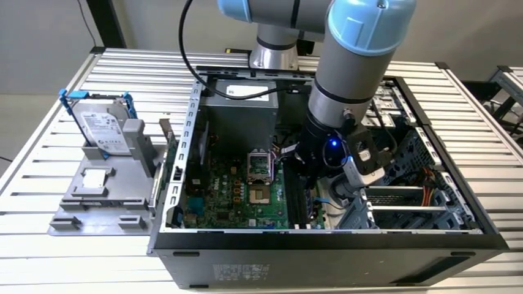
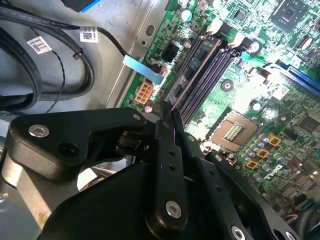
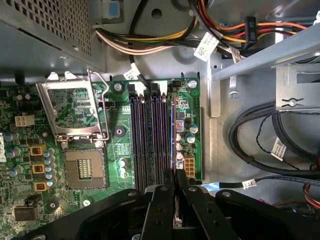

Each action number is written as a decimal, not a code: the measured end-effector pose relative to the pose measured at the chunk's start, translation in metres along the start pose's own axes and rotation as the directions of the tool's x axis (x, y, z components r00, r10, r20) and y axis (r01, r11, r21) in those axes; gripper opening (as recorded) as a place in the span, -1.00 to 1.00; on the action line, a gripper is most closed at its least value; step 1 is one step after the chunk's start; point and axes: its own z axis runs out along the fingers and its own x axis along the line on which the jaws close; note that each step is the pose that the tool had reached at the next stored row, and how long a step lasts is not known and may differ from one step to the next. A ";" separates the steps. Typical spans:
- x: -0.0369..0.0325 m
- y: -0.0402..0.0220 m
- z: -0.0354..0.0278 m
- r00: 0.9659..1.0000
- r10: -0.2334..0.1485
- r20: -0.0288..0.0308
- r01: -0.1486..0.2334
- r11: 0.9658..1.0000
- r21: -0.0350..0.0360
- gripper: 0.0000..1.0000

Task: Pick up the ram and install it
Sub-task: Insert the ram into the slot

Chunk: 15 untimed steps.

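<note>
Seen edge-on, the ram is a thin dark stick held between the black fingers of my gripper. It runs lengthwise over the long black motherboard slots, lined up with the slot nearest the board's edge. I cannot tell whether it sits in that slot or hangs just above it. In the exterior view my gripper reaches down inside the open computer case, above the green motherboard.
A silver hard drive in a blue bracket stands on a grey fixture at the exterior view's left. The CPU socket lies beside the slots. Black cables and coloured wires crowd the case walls.
</note>
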 end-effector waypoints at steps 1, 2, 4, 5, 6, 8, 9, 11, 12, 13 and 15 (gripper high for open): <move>0.0002 0.0000 0.0006 1.000 0.000 0.000 0.000 1.000 0.000 -1.00; 0.0003 0.0001 0.0012 1.000 0.000 0.000 0.000 1.000 0.000 -1.00; 0.0004 -0.0001 0.0027 1.000 0.000 0.000 0.000 1.000 0.000 -1.00; 0.0005 -0.0001 0.0034 1.000 0.000 0.000 0.000 1.000 0.000 -1.00; 0.0005 -0.0001 0.0037 1.000 0.000 0.000 0.000 1.000 0.001 -1.00; 0.0005 -0.0003 0.0041 1.000 0.000 0.000 0.000 1.000 0.002 -1.00; 0.0005 -0.0003 0.0045 1.000 0.000 0.000 0.000 1.000 0.002 -1.00; 0.0005 -0.0003 0.0052 1.000 0.000 0.000 0.000 1.000 0.003 -1.00; 0.0005 -0.0003 0.0053 1.000 0.000 0.000 0.000 1.000 0.003 -1.00; 0.0005 -0.0003 0.0053 1.000 0.000 0.000 0.000 1.000 0.003 -1.00; 0.0005 -0.0003 0.0053 1.000 0.000 0.000 0.000 1.000 0.003 -1.00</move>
